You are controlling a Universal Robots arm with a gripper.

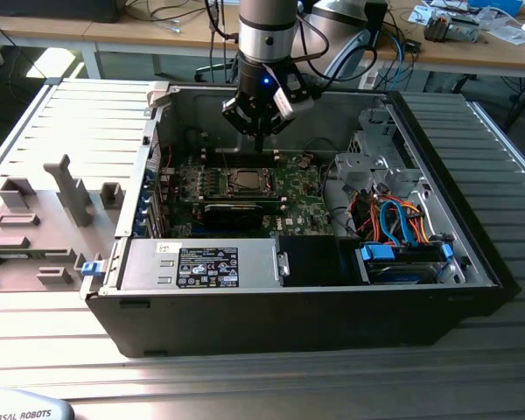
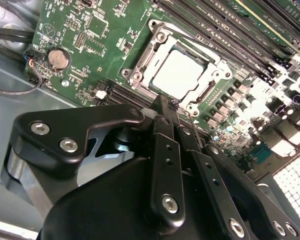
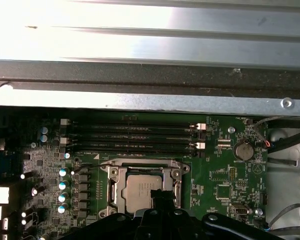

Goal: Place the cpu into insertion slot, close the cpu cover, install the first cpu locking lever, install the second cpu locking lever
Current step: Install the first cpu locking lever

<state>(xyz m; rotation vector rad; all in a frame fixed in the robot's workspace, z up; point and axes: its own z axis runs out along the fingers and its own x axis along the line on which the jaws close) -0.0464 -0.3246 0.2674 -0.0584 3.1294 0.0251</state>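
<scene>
Open computer case [image 1: 472, 254] on bench: cpu [image 2: 179, 76] seated in insertion slot [image 3: 111, 192], cover [image 2: 210, 62] down; claw [image 2: 171, 106], fingers together and empty, at slot's edge.

silver cpu [image 2: 182, 76] flat under closed cpu cover [image 2: 151, 64]

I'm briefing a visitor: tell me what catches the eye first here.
The black gripper hangs inside the open computer case, just above the motherboard. Right below it the cpu sits in the insertion slot with the cpu cover down around it. In the second wrist view the jaws look shut, tips at the socket's edge.
</scene>
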